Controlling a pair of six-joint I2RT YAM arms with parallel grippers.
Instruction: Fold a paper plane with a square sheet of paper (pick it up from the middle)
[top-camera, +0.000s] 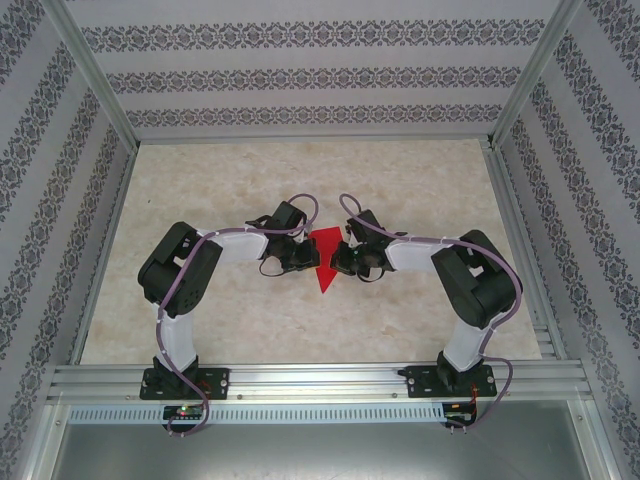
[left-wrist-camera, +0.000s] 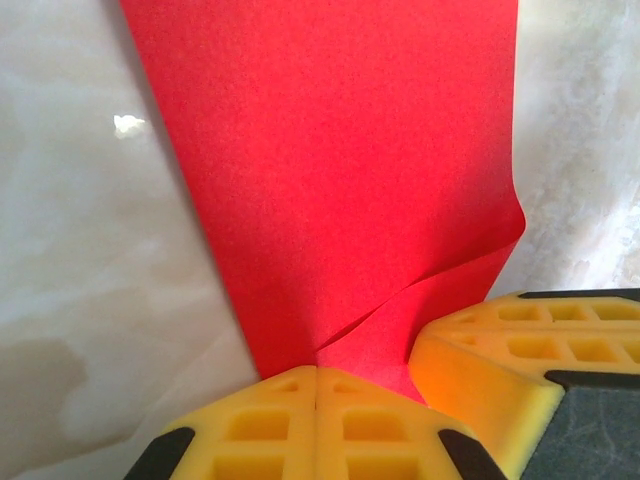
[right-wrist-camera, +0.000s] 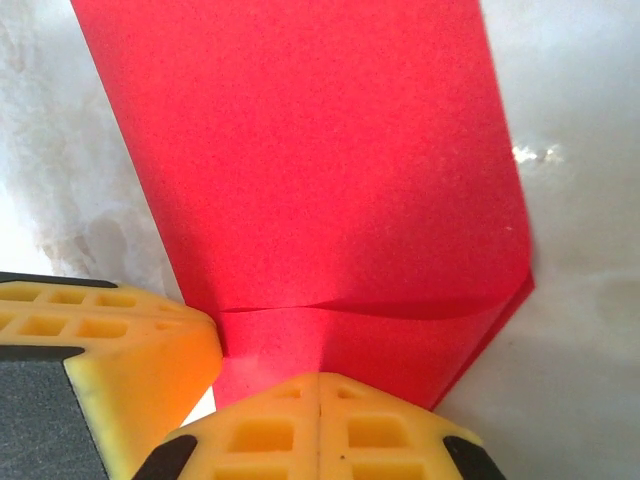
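The red paper (top-camera: 325, 262) is folded into a tapered shape whose point faces the near edge, and it lies between the two wrists at the table's middle. My left gripper (top-camera: 303, 262) meets it from the left. In the left wrist view the yellow jaws (left-wrist-camera: 317, 368) are pressed together, and the paper (left-wrist-camera: 330, 170) rises from their seam with a creased flap. My right gripper (top-camera: 343, 262) meets it from the right. Its jaws (right-wrist-camera: 320, 376) are also closed on the paper (right-wrist-camera: 300, 170), just under a fold edge. The two grippers almost touch.
The pale marble-patterned tabletop (top-camera: 300, 180) is enclosed by patterned walls (top-camera: 300, 75) at the back and sides. An aluminium rail (top-camera: 320, 385) carrying both arm bases runs along the near edge.
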